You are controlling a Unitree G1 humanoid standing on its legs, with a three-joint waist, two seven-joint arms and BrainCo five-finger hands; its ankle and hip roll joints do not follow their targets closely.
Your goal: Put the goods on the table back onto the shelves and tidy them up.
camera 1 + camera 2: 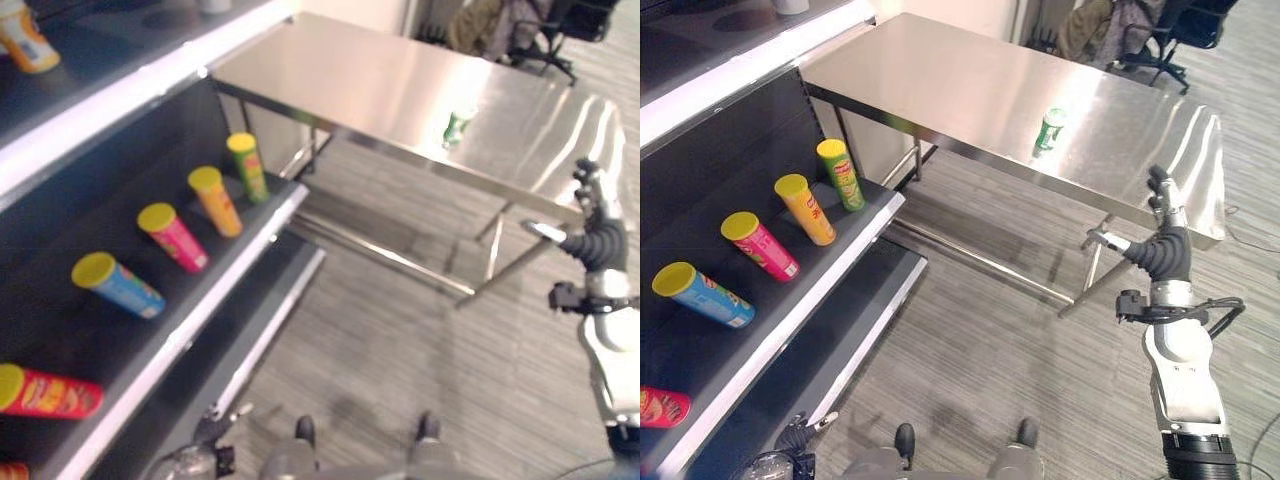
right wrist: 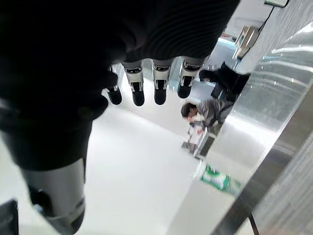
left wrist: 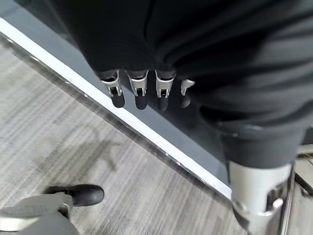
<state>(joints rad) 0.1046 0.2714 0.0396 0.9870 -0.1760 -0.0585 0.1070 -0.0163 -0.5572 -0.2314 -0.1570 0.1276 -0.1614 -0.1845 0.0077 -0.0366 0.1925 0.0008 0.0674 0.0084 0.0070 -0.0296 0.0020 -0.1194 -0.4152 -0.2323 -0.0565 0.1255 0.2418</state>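
One green can [image 1: 1050,128] left on the steel table [image 1: 940,80], standing alone toward the table's near half, well apart from every edge we can judge. This is the last item we can see there.

Shelf [image 1: 770,330] on our left carries a row of tall cans standing upright: green can with yellow lid [image 1: 840,172], orange can [image 1: 805,207], pink can [image 1: 758,243], blue can [image 1: 702,293], and a red can [image 1: 660,407] at the near end. Another can [image 1: 28,38] sits on the upper shelf.

Right robot hand [image 1: 1160,215] is raised near the table's near edge, fingers straight and relaxed, holding nothing; its wrist view shows the fingertips [image 2: 138,96] clear of anything, with the green can ahead of them on the table. Left robot hand [image 3: 142,88] hangs low by the bottom shelf edge, fingers straight, empty.

We judge the step in hand to be the approach to the green can: nothing grasped yet. The next move calls for a reach across the table top with the right robot hand, then closing around the can's body. The can looks light and tall, so a sideways knock could tip it.
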